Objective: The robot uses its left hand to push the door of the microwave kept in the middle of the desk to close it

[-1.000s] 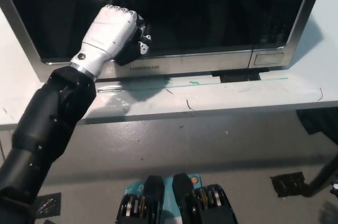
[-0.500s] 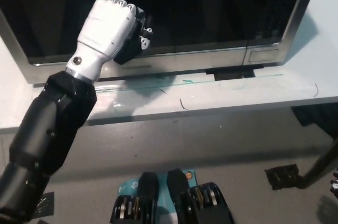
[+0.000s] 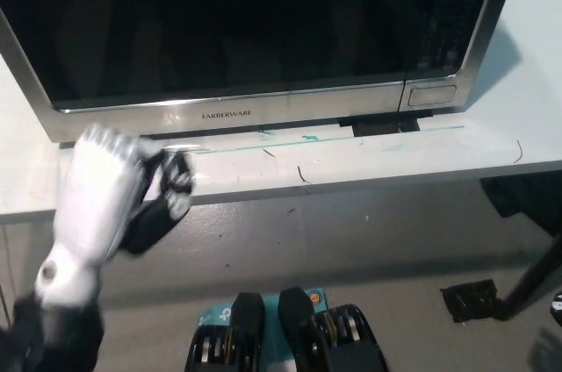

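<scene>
above left hand (image 3: 101, 201), microwave door (image 3: 237, 25)

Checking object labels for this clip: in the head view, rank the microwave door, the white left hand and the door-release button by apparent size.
1. microwave door, largest by far.
2. left hand; closer to the camera, so it looks bigger than it is.
3. door-release button, smallest.
</scene>
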Controlling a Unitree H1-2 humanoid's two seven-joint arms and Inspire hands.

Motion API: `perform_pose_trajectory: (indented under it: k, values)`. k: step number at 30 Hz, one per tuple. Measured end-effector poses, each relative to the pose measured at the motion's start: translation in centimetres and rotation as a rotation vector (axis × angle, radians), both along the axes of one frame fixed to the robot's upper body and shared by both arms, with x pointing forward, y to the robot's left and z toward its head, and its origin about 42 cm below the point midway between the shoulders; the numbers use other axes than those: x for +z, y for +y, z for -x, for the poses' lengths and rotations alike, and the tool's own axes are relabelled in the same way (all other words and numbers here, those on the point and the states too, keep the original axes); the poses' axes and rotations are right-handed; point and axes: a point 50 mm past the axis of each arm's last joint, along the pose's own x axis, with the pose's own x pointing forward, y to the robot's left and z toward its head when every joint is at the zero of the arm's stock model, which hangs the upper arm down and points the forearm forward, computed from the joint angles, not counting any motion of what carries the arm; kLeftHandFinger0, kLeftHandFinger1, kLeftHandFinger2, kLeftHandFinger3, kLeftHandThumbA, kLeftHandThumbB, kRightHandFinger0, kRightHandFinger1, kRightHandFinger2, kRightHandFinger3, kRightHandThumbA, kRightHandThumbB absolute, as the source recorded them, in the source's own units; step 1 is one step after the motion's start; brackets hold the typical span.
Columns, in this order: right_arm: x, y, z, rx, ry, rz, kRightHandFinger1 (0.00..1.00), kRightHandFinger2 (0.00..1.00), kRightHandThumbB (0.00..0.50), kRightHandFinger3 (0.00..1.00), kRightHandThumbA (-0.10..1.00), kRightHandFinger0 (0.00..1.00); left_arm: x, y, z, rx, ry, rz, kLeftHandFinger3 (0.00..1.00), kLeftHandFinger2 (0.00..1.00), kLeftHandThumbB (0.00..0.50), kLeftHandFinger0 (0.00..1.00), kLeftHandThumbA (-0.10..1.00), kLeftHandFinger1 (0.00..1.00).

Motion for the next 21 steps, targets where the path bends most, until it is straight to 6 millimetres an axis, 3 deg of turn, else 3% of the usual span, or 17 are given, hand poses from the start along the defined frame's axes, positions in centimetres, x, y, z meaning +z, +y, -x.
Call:
perform_pose_trajectory:
  k: [1,2,3,8,10,11,12,17,19,21]
  values:
    - [0.0,0.0,0.0,-0.001,0.001,0.000,0.71,0.73,0.040,0.73,0.18,0.70,-1.2,0.5,0.6,0.008,0.033,0.002,0.04,0.00,0.071,0.00,-0.10,0.00]
    - [0.0,0.0,0.0,-0.001,0.002,0.000,0.72,0.73,0.037,0.74,0.18,0.71,-2.3,1.1,1.1,0.017,0.065,0.000,0.02,0.00,0.108,0.00,-0.10,0.00]
    - [0.0,0.0,-0.1,-0.001,0.002,-0.001,0.75,0.78,0.021,0.77,0.20,0.74,-2.8,1.3,1.2,0.022,0.079,0.000,0.00,0.00,0.100,0.00,-0.10,0.00]
    - [-0.1,-0.1,-0.1,-0.001,0.006,0.000,0.72,0.75,0.035,0.74,0.21,0.72,-10.3,4.0,3.6,0.103,0.310,0.000,0.00,0.00,0.076,0.00,-0.10,0.00]
    - [-0.1,-0.2,-0.1,-0.002,0.006,0.001,0.77,0.80,0.030,0.78,0.26,0.76,-11.3,4.2,4.0,0.118,0.339,0.007,0.00,0.00,0.045,0.00,-0.10,0.00]
    - [-0.1,-0.3,0.0,0.000,0.009,0.003,0.77,0.80,0.030,0.78,0.26,0.76,-12.9,4.6,4.4,0.141,0.384,0.020,0.00,0.00,0.044,0.00,-0.10,0.00]
    - [-0.1,-0.2,-0.1,0.002,0.010,0.004,0.71,0.75,0.051,0.74,0.23,0.69,-13.7,4.7,4.4,0.154,0.406,0.026,0.00,0.00,0.040,0.00,-0.10,0.00]
    - [-0.1,-0.3,-0.1,0.003,0.013,0.005,0.73,0.75,0.036,0.75,0.22,0.73,-17.2,4.9,4.7,0.228,0.514,0.121,0.09,0.02,0.014,0.00,-0.10,0.00]
    - [-0.2,-0.2,-0.1,0.003,0.014,0.003,0.70,0.74,0.035,0.75,0.21,0.69,-18.1,4.7,4.7,0.254,0.549,0.177,0.16,0.03,0.000,0.00,-0.10,0.00]
    - [-0.2,-0.3,0.0,0.003,0.015,0.003,0.70,0.74,0.044,0.73,0.20,0.68,-19.2,4.6,4.6,0.299,0.587,0.256,0.26,0.09,0.000,0.01,0.03,0.00]
